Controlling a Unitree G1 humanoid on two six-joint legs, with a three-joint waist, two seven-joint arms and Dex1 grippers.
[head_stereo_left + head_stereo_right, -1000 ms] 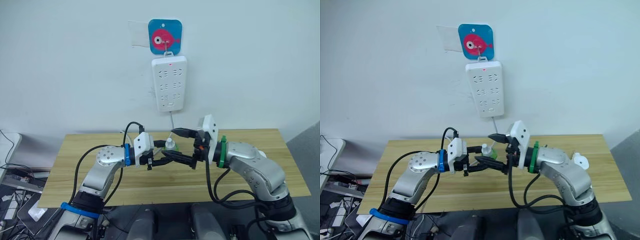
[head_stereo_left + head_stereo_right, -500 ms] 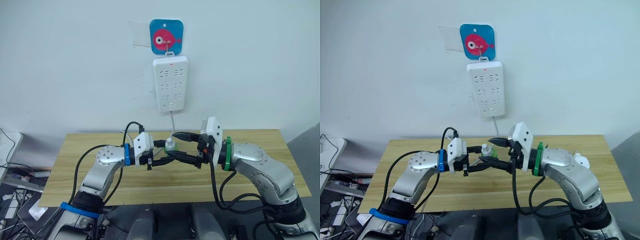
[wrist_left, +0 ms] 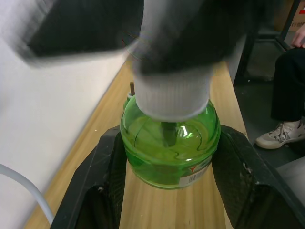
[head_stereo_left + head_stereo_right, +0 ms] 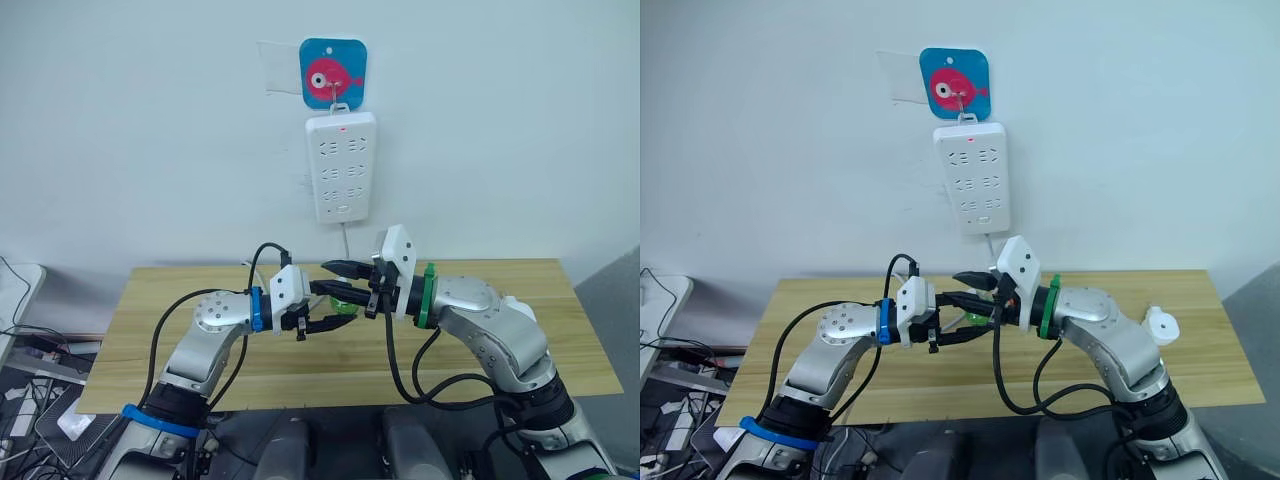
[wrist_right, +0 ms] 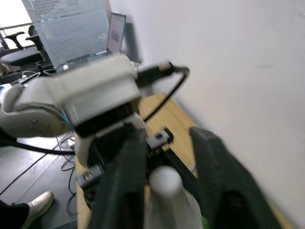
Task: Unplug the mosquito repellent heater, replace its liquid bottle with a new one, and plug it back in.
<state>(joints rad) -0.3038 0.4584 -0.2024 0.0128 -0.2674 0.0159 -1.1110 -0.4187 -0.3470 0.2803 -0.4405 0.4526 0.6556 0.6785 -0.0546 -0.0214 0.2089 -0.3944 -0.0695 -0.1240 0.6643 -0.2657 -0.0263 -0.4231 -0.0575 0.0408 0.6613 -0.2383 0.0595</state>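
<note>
My left gripper (image 4: 335,305) is shut on a green liquid bottle (image 3: 169,143) and holds it well above the wooden table (image 4: 180,290). The bottle carries a ribbed white cap (image 3: 171,93). From the other side, my right gripper (image 4: 338,280) has its two black fingers closing on that cap (image 5: 167,191). Both grippers meet over the middle of the table, below the wall strip. A small white rounded unit (image 4: 1161,325), seemingly the mosquito repellent heater, lies on the table beside my right elbow.
A tall white power strip (image 4: 343,165) hangs on the wall from a blue fish hook (image 4: 333,72), its cable (image 4: 345,240) dropping behind the grippers. A seated person's leg and shoe (image 3: 286,95) are off the table's end.
My right arm has swung left to the bottle and its fingers are closing from wide open towards the cap. The left gripper has kept the bottle still.
</note>
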